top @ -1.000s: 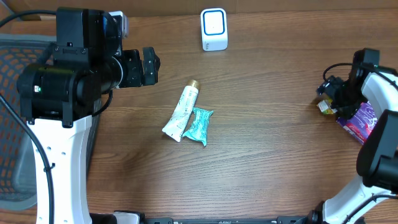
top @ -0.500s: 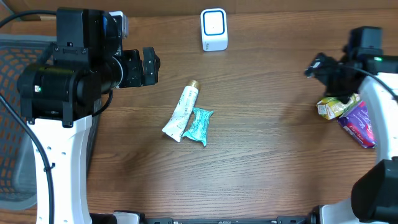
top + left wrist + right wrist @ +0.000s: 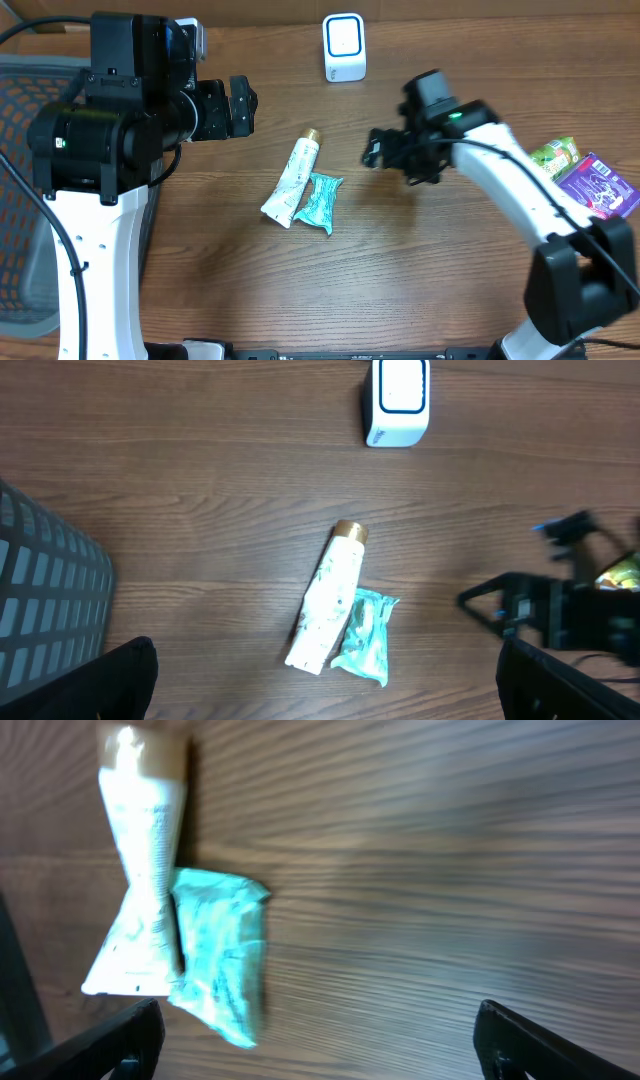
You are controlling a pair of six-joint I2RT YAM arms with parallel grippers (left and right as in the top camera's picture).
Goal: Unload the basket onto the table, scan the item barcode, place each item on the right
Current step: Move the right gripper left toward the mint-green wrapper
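Along the 6 o'clock edge the brown wood-grain table (image 3: 400, 280) is bare between the two white arm bases, a wide open stretch.

Further in, at the middle, a white squeeze tube with a gold cap (image 3: 292, 178) lies flat, with its cap toward 1 o'clock and its crimped end toward 7 o'clock. A teal crinkled plastic packet (image 3: 320, 202) lies touching the tube's lower half on the 3 o'clock side. Open wood surrounds the pair on every other side.

At 3 o'clock from the tube, near but apart from it, hangs the right end effector (image 3: 385, 152). In its wrist view the dark fingers (image 3: 540, 1040) stand at the two lower corners, released and wide, with nothing between them. Tube and packet lie ahead of it, and a strip of bare wood separates them.

By the 3 o'clock edge a green foil snack packet (image 3: 553, 156) and a purple printed packet (image 3: 598, 186) lie touching.

At 9 o'clock a grey mesh basket (image 3: 20, 200) stands at the table's left edge.

The left end effector (image 3: 238, 107) hangs at 10 o'clock from the tube, well apart, spread wide and empty.

Farthest off, at 12 o'clock near the back edge, stands a white box-shaped scanner with a blue-outlined face (image 3: 344, 46), with free wood around it.
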